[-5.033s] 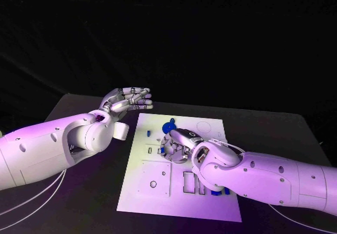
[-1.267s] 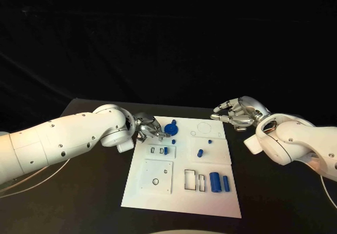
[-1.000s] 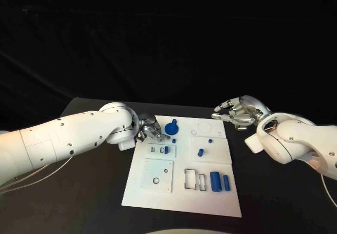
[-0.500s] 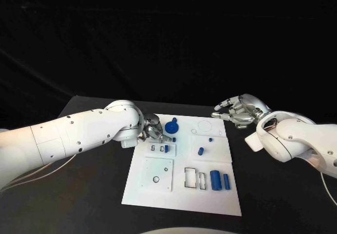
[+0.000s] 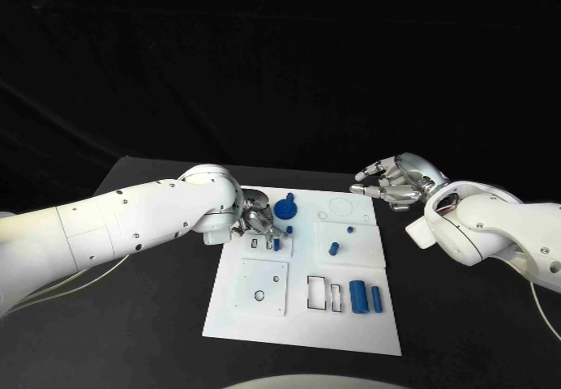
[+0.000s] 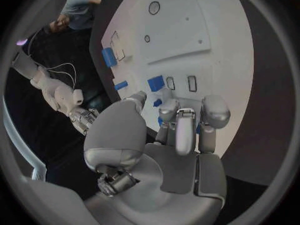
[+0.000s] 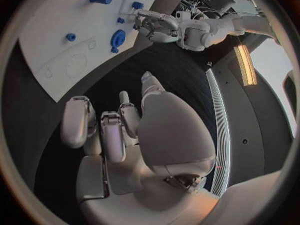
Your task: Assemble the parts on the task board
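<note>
The left hand (image 5: 259, 220) hangs low over the far left part of the white board (image 5: 263, 324), its fingers curled down toward a small blue piece (image 5: 276, 244) standing by the slots; whether it holds anything cannot be told. The right hand (image 5: 391, 185) hovers off the board's far right corner, fingers curled in, holding nothing. The pieces look small, hard, light and smooth, so a fingertip pinch across the sides seems safest, since they could slip or tip.
</note>
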Robot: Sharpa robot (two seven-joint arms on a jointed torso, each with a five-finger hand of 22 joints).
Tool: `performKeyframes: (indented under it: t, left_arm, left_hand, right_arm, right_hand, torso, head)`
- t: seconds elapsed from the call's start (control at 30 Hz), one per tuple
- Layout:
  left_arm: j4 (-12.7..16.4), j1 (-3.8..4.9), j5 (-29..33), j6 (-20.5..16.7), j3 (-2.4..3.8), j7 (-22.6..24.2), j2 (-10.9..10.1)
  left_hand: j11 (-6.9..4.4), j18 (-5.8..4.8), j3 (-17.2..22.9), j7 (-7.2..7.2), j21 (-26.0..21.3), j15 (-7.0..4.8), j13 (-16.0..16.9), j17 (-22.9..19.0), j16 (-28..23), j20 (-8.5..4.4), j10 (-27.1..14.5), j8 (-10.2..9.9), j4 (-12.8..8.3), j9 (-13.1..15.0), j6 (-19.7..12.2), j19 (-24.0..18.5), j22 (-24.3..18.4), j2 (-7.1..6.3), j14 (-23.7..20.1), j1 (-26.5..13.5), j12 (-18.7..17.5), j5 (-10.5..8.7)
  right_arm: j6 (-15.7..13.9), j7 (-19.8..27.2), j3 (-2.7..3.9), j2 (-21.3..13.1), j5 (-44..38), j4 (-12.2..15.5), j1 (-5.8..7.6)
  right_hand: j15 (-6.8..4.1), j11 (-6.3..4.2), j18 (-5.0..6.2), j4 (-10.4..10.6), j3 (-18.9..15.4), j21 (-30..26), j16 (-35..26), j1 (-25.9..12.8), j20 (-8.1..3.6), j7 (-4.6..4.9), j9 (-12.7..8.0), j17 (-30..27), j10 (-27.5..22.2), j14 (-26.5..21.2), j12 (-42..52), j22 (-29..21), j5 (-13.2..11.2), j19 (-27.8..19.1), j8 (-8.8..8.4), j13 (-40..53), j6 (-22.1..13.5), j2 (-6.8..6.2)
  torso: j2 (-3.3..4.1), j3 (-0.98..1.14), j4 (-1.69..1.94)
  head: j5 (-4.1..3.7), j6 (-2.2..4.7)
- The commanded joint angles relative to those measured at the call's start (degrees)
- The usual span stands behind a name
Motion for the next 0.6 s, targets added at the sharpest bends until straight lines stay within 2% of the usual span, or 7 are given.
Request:
performKeyframes:
  t: [0.03, 0.13, 0.37, 0.6]
  left_arm:
    - [-0.01, 0.07, -0.25, 2.52, -0.01, -0.32, 0.21]
    - [-0.01, 0.07, -0.25, 2.87, -0.02, -0.35, 0.28]
    - [0.07, 0.07, -0.15, 3.44, -0.06, -0.36, 0.44]
    - [0.14, 0.06, -0.12, 3.79, -0.16, -0.33, 0.47]
  left_hand:
    - [0.12, 0.1, -0.15, -0.12, -0.26, 0.31, -0.17, 6.75, -0.4, -0.19, -0.48, 0.38, -0.04, 0.09, -0.44, -0.43, -0.08, 0.13, 3.04, -0.6, -0.26, -0.28]
    - [0.12, 0.12, -0.1, -0.12, -0.31, 0.32, -0.32, 6.71, -0.43, -0.17, -0.61, 0.39, -0.07, 0.14, -0.47, -0.52, -0.2, 0.28, 3.01, -0.48, -0.35, -0.24]
    - [0.12, 0.12, 0.06, -0.13, -0.28, 0.34, -0.29, 6.69, -0.44, -0.12, -0.67, 0.44, -0.13, 0.29, -0.54, -0.57, -0.13, 0.63, 2.98, 0.05, -0.32, -0.11]
    - [0.18, 0.2, 0.67, -0.07, -0.37, 0.4, -0.52, 6.49, -0.57, -0.02, -1.01, 0.37, -0.2, 0.62, -0.83, -0.92, -0.37, 1.16, 2.85, 2.04, -0.43, 0.48]
  right_arm:
    - [0.84, -0.01, 0.01, 0.11, -1.03, -0.09, -0.06]
    - [0.88, -0.01, 0.01, 0.2, -1.11, -0.18, -0.09]
    - [0.99, -0.09, 0.01, 0.4, -1.31, -0.3, -0.13]
    - [1.3, -0.24, 0.01, 0.56, -1.96, -0.44, -0.14]
  right_hand:
    - [0.33, -0.14, 0.47, -0.04, -0.3, -0.18, -0.32, -0.14, -0.09, 0.01, -0.05, 8.23, -0.4, 4.32, -0.3, -0.05, 0.25, -0.48, 0.24, -0.05, -0.36, 0.49]
    - [0.34, -0.14, 0.49, -0.04, -0.31, -0.28, -0.36, -0.16, -0.09, 0.02, -0.05, 8.12, -0.44, 4.29, -0.34, -0.12, 0.34, -0.54, 0.25, -0.1, -0.37, 0.51]
    - [0.34, -0.14, 0.49, -0.04, -0.31, -0.28, -0.36, -0.16, -0.09, 0.02, -0.05, 8.12, -0.44, 4.29, -0.34, -0.12, 0.34, -0.54, 0.25, -0.1, -0.37, 0.51]
    - [0.34, -0.13, 0.47, -0.03, -0.33, -0.22, -0.36, -0.28, -0.08, 0.01, -0.03, 8.16, -0.44, 4.29, -0.31, -0.03, 0.88, -0.47, 0.36, -0.1, -0.38, 0.74]
  torso:
    - [0.03, -0.03, 0.01]
    - [-0.01, 0.04, 0.02]
    - [0.0, -0.02, 0.05]
    - [0.01, 0.02, 0.04]
  head:
    - [-0.1, -0.11]
    - [-0.03, -0.21]
    - [-0.1, -0.29]
    - [-0.15, -0.38]
